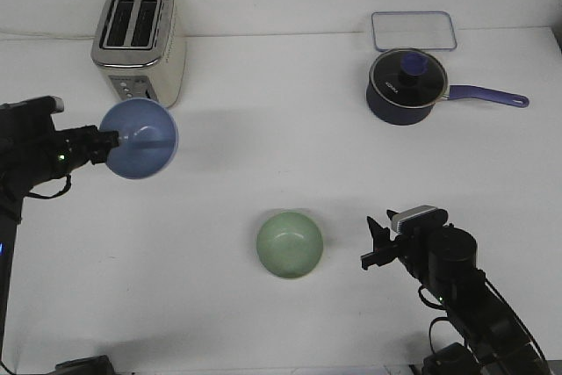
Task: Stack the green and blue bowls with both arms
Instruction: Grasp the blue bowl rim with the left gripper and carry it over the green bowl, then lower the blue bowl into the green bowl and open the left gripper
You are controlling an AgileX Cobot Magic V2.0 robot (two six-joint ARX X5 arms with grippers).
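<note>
Gripping the empty blue bowl (139, 139), left pincer (110, 139); right pincer (376, 243) released beside empty green bowl (290, 245).

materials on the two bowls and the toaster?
Blue bowl: looks like smooth plastic or glazed ceramic, with an even colour and soft sheen; can't tell which. Green bowl: same look, a smooth pale surface in one uniform colour. Toaster: likely brushed or polished metal, going by its silvery reflective shell and dark slots.
</note>
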